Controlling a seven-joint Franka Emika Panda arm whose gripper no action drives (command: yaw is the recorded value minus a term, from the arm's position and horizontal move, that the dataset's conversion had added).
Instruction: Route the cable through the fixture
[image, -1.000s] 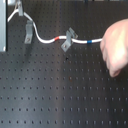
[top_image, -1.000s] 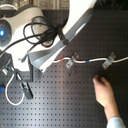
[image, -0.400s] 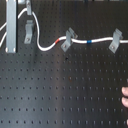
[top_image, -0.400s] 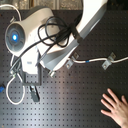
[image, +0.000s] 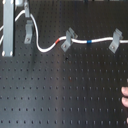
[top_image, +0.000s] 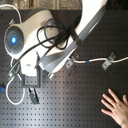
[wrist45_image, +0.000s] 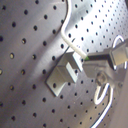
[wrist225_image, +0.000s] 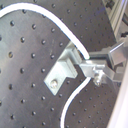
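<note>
The white cable (image: 47, 48) runs from my gripper (image: 23, 10) at the first exterior view's top left. It dips in a curve, then passes through two slanted grey clips (image: 67, 39) (image: 116, 40). Its red band (image: 62, 40) and blue band (image: 89, 41) lie on either side of the first slanted clip. The upright fixture (image: 28, 32) stands just right of the gripper, and the cable passes close beside it. In both wrist views the fixture (wrist225_image: 64, 71) is next to the cable (wrist225_image: 75, 42), and the gripper (wrist225_image: 92, 67) looks shut on the cable. The fixture also shows in the first wrist view (wrist45_image: 65, 74).
A person's hand (image: 125, 97) is at the first exterior view's right edge; it also shows in the second exterior view (top_image: 117, 105). My pale upright gripper is left of the fixture. The dark perforated board (image: 65, 95) spreads in front.
The person's hand has left the cable and drawn back to the first exterior view's lower right. My gripper has moved slightly right in the first exterior view with the cable end.
</note>
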